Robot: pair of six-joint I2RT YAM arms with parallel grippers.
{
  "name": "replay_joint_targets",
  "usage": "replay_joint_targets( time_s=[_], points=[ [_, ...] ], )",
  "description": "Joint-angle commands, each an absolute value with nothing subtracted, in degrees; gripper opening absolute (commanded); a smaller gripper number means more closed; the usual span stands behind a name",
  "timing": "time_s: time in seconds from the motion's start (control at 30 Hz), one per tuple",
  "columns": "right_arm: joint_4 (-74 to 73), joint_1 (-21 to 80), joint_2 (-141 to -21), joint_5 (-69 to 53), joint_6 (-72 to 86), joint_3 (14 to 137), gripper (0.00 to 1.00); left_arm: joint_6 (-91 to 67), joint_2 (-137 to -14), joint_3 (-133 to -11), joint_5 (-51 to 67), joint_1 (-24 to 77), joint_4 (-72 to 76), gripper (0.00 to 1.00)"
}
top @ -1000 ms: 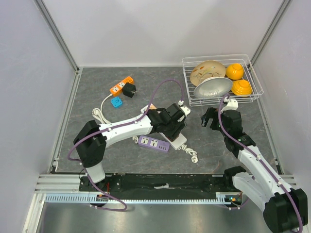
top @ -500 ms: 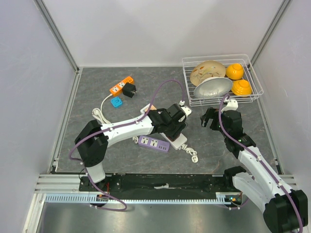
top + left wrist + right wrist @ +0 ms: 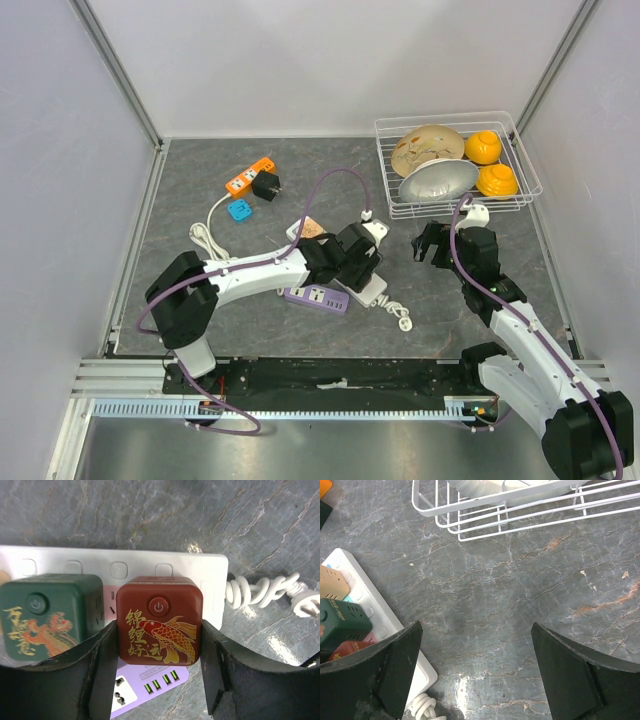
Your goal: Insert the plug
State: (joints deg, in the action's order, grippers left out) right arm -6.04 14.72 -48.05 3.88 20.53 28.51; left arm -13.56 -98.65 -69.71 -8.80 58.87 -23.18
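The red cube plug (image 3: 159, 620), with a gold koi and a power button on top, stands on the white power strip (image 3: 216, 577) near the strip's cord end. How deep its pins sit cannot be seen. The left hand (image 3: 352, 265) grasps it, one finger pressed to each side. A green cube plug (image 3: 47, 612) sits just beside it on the same strip. A purple strip (image 3: 150, 685) lies alongside, and a coiled cord (image 3: 260, 590) trails off. The right hand (image 3: 430, 243) hangs spread wide and empty over the grey surface (image 3: 520, 605) near the wire basket (image 3: 450, 118).
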Motion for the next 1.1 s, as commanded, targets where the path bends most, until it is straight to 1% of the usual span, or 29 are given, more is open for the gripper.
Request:
replay_joint_targets(
  time_s=[0.0,0.23,0.47,0.63,0.83,0.97,1.07],
  points=[
    [-3.34,14.50,-47.81,3.25,19.95,28.12,0.98,-21.53,-103.36,-62.41,-6.68,60.29,-28.48,0.02],
    [-3.34,14.50,-48.43,2.64,19.95,28.30,0.98,-23.64,-104.68,-62.58,-8.52,60.56,-29.44,0.02],
    [-3.25,14.50,-49.31,2.02,19.95,28.74,0.98,-23.91,-110.30,-64.34,-5.54,60.47,-31.46,0.02],
    [-2.99,14.41,-49.48,1.58,20.04,28.92,0.98,-25.92,-113.20,-65.39,-6.15,60.56,-34.71,0.02],
    [-3.25,14.41,-48.61,1.23,20.65,29.09,0.98,-27.25,-112.41,-65.56,-6.85,60.56,-35.24,0.02],
    [-3.78,14.50,-47.38,1.23,21.18,29.88,0.98,-27.25,-113.29,-68.46,-6.51,60.56,-35.16,0.02],
    [-4.74,14.41,-46.15,2.10,21.27,31.20,0.98,-27.42,-115.75,-73.11,-6.50,60.56,-34.46,0.02]
  ],
)
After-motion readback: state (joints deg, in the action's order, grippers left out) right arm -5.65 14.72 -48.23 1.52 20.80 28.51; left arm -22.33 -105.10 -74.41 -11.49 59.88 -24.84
